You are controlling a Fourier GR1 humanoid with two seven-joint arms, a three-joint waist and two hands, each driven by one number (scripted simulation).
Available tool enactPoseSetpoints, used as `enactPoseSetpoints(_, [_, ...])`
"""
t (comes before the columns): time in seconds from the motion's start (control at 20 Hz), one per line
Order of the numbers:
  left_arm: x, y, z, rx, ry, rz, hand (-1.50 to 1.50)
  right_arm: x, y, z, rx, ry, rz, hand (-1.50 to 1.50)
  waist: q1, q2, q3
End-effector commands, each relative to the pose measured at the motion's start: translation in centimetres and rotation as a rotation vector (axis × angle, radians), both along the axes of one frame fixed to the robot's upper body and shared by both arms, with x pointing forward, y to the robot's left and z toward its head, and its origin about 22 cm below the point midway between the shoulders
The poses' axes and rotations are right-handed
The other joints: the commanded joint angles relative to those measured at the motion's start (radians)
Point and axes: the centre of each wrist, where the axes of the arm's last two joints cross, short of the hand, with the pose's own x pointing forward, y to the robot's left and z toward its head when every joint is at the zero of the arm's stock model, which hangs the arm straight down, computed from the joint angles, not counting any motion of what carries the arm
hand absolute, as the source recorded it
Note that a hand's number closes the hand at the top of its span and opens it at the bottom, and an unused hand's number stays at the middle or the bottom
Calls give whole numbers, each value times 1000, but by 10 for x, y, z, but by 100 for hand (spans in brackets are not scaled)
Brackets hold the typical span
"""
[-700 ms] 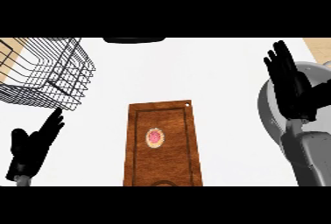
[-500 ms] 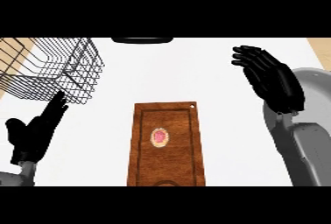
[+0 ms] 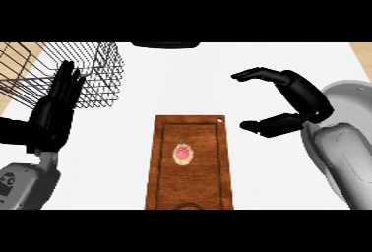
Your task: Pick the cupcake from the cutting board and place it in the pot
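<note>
While atop wooden board (image 3: 166, 189), round cupcake (image 3: 184, 154)

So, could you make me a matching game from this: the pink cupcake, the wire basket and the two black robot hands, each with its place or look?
1 small pink cupcake
2 black wire basket
3 left robot hand
4 right robot hand

A upper left of the white counter
B fingers straight, pointing up
C on the brown wooden cutting board
D fingers and thumb curved, spread apart

Pairs: 1-C, 2-A, 3-B, 4-D

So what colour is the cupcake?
The cupcake is pink with a pale yellow edge, in the head view.
</note>
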Motion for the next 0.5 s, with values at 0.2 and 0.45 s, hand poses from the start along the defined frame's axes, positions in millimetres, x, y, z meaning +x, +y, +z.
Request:
enactPoseSetpoints(0.2, [4, -12, 13, -22, -42, 25, 0, 11, -1, -42, -209, -187, 226, -150, -18, -12, -1])
enactPoseSetpoints(0.45, [14, -1, 14, -38, -20, 40, 0, 17, 19, -5, -489, -193, 249, -150, -31, -16, -3])
